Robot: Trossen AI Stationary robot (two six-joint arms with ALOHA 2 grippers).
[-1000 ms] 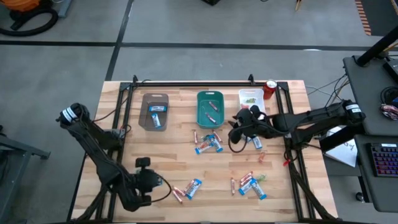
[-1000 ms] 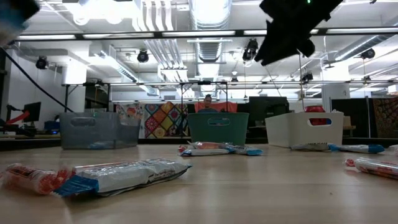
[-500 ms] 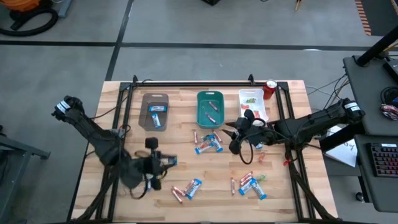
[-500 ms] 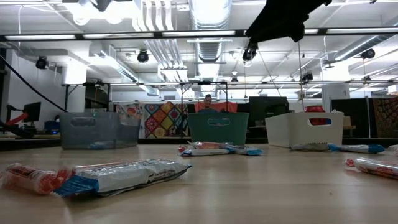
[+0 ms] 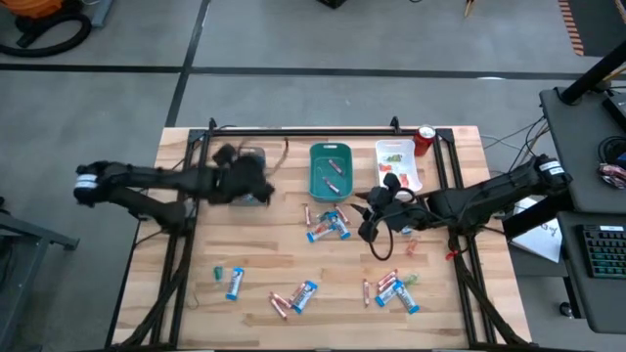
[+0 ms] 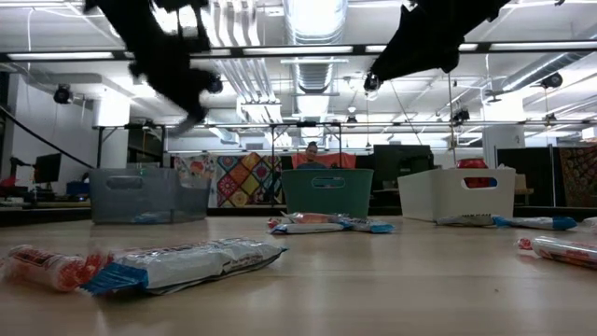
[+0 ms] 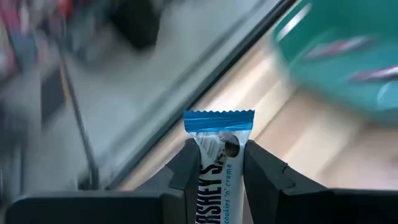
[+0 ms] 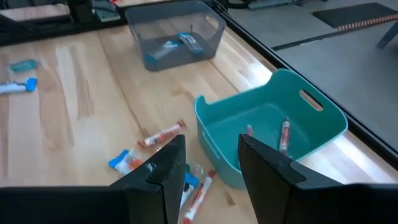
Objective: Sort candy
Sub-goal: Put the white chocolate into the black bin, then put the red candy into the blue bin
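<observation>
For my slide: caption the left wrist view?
Left gripper holding a blue-and-white candy bar near the teal tray.

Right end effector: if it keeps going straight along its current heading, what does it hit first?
Most likely the teal tray: the right end effector points at its near wall, fingers apart and holding nothing. Loose candy lies on the table below that line; depth there is unclear.

The left arm reached in from the table's left edge toward its far left side, its left gripper (image 7: pixel 216 167) clamped on a blue-and-white candy bar (image 7: pixel 215 155) standing upright between the fingers. The right arm stretched in high from the right edge, its right gripper (image 8: pixel 211 163) held above the table's middle, fingers parted with nothing between them.
</observation>
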